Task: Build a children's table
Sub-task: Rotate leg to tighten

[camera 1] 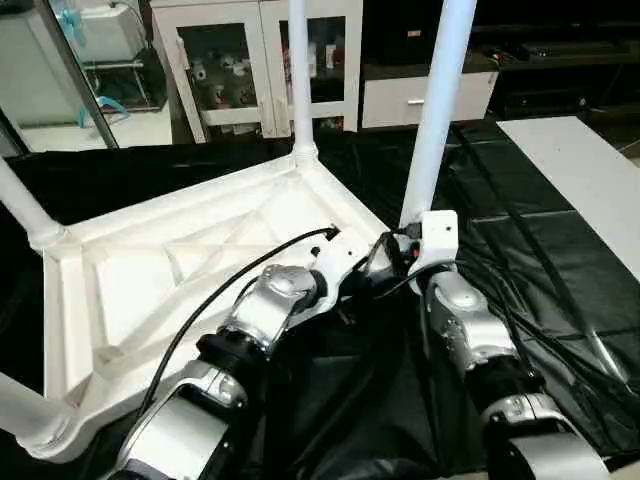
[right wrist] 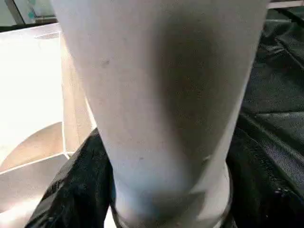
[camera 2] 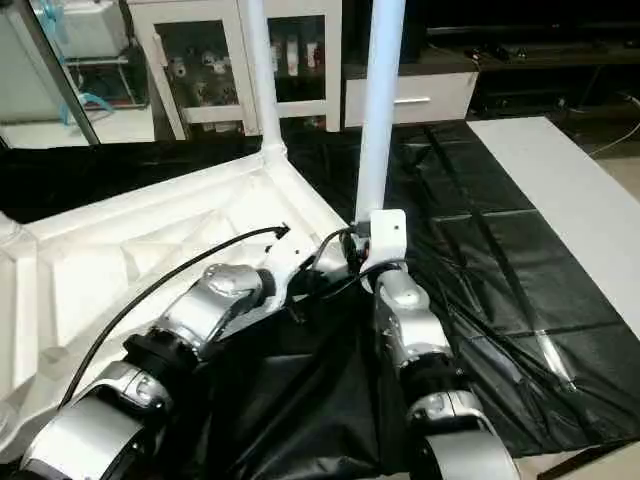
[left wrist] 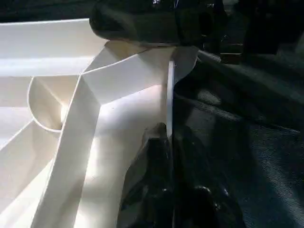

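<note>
The left gripper (left wrist: 168, 142) is pinched shut on the rim of the upside-down tabletop (camera 1: 200, 260), while the right gripper (right wrist: 161, 209) clasps an upright leg (camera 1: 438, 110) at its corner.

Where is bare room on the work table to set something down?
Free: the black cover right of the right gripper, up to the white board. Crowded: the tabletop with its upright legs, and the near corner where both grippers meet.
</note>
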